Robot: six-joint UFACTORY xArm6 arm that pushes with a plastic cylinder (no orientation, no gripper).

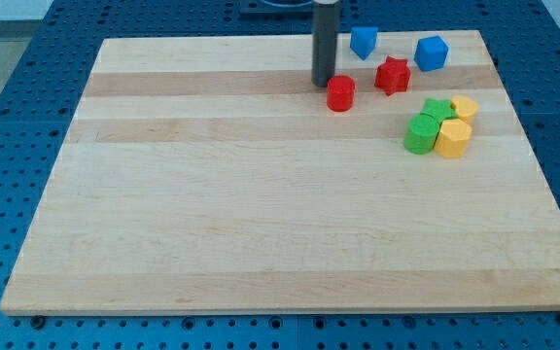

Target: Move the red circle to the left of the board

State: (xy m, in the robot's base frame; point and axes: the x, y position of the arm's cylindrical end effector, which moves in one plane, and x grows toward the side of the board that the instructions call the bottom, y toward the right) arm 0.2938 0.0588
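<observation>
The red circle (340,93) is a short red cylinder near the view's top, right of the middle of the wooden board (261,214). My tip (323,84) rests on the board just left of the red circle and slightly above it, very close to it or touching its upper left side. The dark rod rises straight up out of the view's top. A red star (392,75) lies to the right of the red circle, apart from it.
Two blue blocks (363,41) (431,52) sit near the view's top edge of the board. A tight cluster at the right holds a green star (438,109), a green cylinder (420,135), a yellow block (465,107) and a yellow heart (453,138).
</observation>
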